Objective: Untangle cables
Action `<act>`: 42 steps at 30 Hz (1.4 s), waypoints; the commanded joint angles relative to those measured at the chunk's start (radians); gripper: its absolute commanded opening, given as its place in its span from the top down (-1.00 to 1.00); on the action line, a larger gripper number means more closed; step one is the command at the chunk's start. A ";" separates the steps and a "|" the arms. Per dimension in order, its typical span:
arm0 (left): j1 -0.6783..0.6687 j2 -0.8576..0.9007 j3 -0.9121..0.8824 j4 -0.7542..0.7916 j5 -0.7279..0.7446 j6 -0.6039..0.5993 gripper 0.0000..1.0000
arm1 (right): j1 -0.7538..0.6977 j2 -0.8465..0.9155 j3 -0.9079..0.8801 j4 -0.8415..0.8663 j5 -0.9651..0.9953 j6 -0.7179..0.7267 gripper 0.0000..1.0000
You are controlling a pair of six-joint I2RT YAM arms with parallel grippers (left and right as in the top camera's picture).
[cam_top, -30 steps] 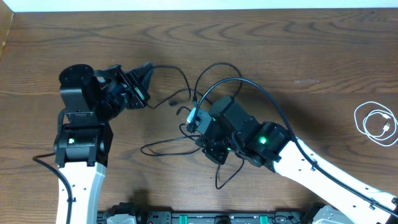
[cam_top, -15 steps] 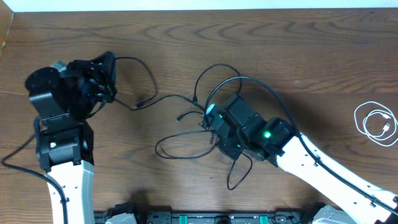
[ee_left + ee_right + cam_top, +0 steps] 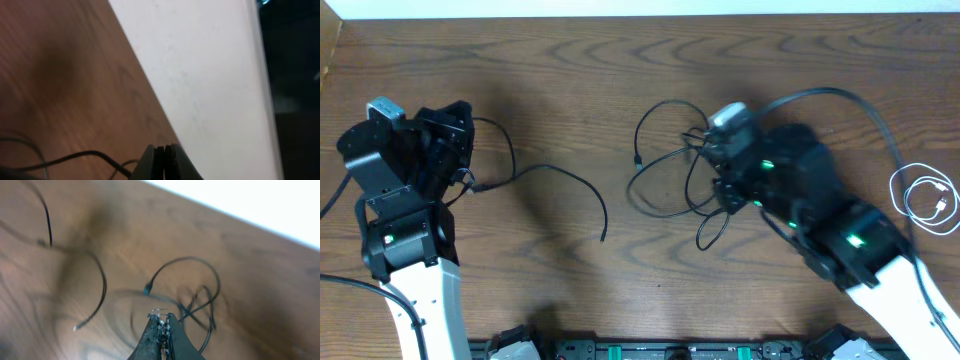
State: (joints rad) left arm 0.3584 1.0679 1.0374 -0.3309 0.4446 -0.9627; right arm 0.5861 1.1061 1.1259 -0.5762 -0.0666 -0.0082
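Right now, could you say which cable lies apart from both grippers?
The white cable, coiled alone far right; the stretched black cable meets the left gripper, the tangled black cable the right gripper.

Table: brown, wavy grain. Left cable black; middle cable black; right cable white. Arms black-and-white, green lights.

Left pincer closed; right pincer closed; arms well apart.

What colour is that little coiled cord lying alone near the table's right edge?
White. The coiled cord shows best in the overhead view.
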 commanded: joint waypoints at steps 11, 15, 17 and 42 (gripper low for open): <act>-0.071 0.003 0.001 -0.303 0.096 0.315 0.83 | -0.050 0.253 0.003 -0.048 -0.007 0.267 0.86; -0.103 0.017 0.000 -0.380 0.086 0.342 0.83 | -0.056 0.319 0.003 -0.100 -0.002 0.393 -0.34; -0.116 0.029 0.000 -0.404 0.086 0.342 0.83 | -0.063 0.329 0.003 -0.121 0.014 0.442 -0.60; -0.467 0.303 0.001 -0.238 0.253 0.406 -0.92 | -0.103 0.357 -0.050 -0.266 0.282 0.829 -0.98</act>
State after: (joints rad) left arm -0.1066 1.3869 1.0363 -0.6434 0.5514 -0.5652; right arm 0.4881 1.4582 1.0977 -0.8604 0.1886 0.7910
